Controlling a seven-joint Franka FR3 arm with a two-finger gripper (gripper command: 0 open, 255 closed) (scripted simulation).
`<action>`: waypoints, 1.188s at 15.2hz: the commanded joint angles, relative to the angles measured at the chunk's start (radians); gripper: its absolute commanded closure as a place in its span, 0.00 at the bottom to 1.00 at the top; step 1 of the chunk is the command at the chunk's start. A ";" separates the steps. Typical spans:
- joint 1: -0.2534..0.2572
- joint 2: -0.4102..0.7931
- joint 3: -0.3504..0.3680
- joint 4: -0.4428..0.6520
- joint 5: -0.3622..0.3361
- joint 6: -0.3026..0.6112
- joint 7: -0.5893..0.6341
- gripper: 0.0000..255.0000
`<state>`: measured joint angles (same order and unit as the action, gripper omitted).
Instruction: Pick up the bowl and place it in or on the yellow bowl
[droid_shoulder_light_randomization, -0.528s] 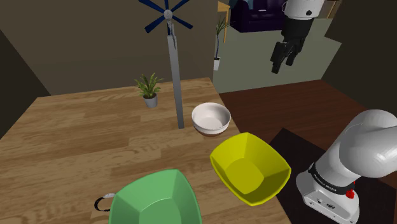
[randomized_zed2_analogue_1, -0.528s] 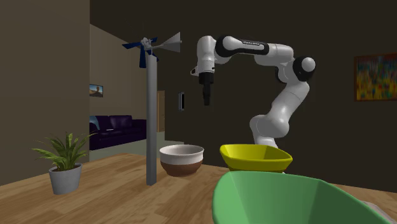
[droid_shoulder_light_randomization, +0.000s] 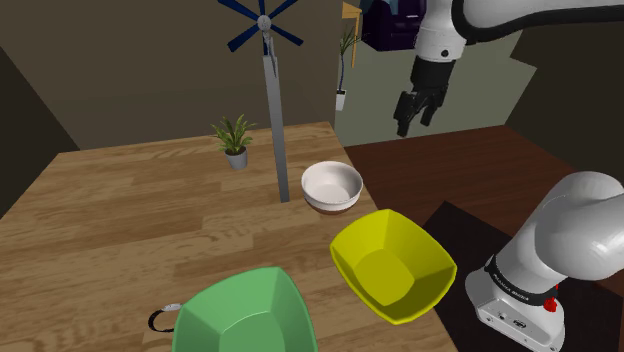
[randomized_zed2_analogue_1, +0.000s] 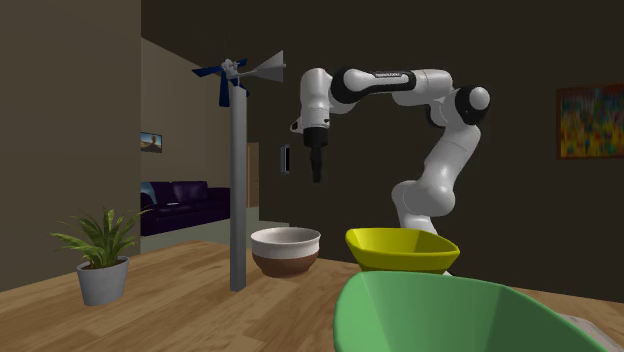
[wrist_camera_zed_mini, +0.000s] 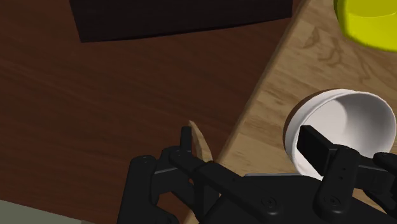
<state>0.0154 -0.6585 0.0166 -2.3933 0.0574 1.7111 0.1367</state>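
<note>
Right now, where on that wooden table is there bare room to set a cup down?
The widest bare patch of the table lies on the shoulder view's left, bordered by the potted plant, the windmill's pole and the green bowl. It is crowded along that view's right edge, where the white bowl and yellow bowl sit close.

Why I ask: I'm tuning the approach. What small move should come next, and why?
Probably shift the pincer sideways to centre it over the white bowl: it hangs open, high above, and the wrist view shows the bowl off to one side, not between its tips.
</note>
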 joint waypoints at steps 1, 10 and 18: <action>0.012 0.041 0.018 -0.019 0.029 0.065 0.026 0.00; 0.066 0.271 0.094 -0.037 0.148 0.336 0.119 0.00; 0.083 0.357 0.118 -0.077 0.177 0.469 0.129 0.00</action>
<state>0.0966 -0.3100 0.1321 -2.4641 0.2325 2.1639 0.2649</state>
